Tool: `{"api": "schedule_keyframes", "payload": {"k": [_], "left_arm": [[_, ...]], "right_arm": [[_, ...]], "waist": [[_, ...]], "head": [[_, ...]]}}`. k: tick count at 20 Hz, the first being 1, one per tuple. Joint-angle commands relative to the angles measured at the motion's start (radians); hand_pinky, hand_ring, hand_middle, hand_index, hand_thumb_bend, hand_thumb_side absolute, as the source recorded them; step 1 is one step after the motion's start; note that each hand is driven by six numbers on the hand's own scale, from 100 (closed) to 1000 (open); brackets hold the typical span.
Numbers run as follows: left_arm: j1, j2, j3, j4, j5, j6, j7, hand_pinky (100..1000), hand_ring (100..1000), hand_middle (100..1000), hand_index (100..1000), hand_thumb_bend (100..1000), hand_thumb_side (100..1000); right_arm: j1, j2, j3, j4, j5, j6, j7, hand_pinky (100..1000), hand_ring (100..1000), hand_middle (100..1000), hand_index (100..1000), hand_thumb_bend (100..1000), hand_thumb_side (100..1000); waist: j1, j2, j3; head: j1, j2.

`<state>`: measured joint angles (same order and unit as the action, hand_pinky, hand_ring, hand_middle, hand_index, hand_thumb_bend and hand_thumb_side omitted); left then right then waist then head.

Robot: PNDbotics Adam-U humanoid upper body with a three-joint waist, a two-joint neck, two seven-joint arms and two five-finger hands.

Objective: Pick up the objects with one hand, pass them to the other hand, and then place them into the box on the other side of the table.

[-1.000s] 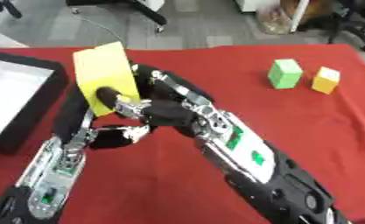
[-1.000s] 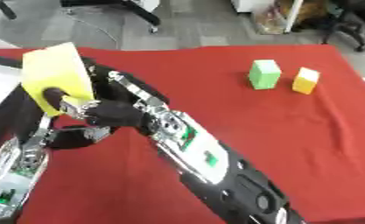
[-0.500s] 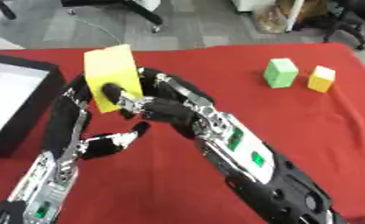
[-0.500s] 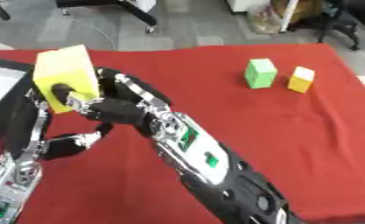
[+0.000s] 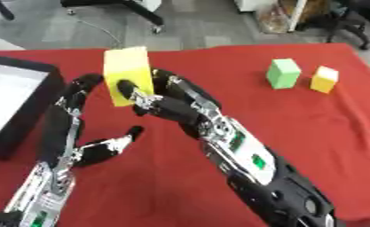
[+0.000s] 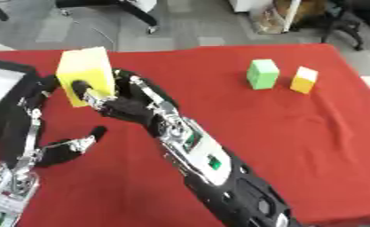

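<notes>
Handover looks the step in hand: the right hand (image 5: 166, 103) holds the yellow block (image 5: 128, 75) pinched above the red table (image 5: 312, 119), so the left hand (image 5: 83, 122), fingers spread beside it, should wrap it before release, then go to the box (image 5: 29, 108).

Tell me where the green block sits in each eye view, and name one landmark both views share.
Left eye view: the green block stands upper right on the red tablecloth, just left of the small yellow block.
Right eye view: it sits upper right of centre, again left of that block.
Shared landmark: the large yellow block gripped by the right hand, upper left in both.
</notes>
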<state>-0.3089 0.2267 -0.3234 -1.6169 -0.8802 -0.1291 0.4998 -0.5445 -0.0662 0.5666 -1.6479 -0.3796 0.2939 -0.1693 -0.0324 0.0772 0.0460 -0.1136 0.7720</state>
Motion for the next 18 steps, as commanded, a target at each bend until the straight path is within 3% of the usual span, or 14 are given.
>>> {"api": "schedule_keyframes", "payload": {"k": [1,11,18], "left_arm": [[-0.025,0.010,0.007,-0.020,0.000,-0.007,0.021,775,809,783,874,610,556],[-0.066,0.034,-0.023,-0.045,-0.030,-0.063,0.008,780,801,782,868,579,540],[-0.072,0.042,-0.018,-0.075,-0.064,-0.058,0.057,789,810,794,872,552,494]], "right_arm": [[-0.010,0.003,0.021,0.006,-0.023,0.013,0.010,567,522,392,511,195,355],[-0.019,-0.013,0.067,-0.018,-0.079,0.058,0.076,568,524,393,512,199,360],[-0.013,-0.023,0.080,-0.029,-0.118,0.093,0.098,565,523,389,507,199,359]], "waist": [[-0.007,-0.022,-0.002],[-0.006,-0.022,-0.008],[-0.007,-0.023,-0.009]], "head": [[-0.002,-0.002],[-0.004,-0.002],[-0.010,-0.002]]}}
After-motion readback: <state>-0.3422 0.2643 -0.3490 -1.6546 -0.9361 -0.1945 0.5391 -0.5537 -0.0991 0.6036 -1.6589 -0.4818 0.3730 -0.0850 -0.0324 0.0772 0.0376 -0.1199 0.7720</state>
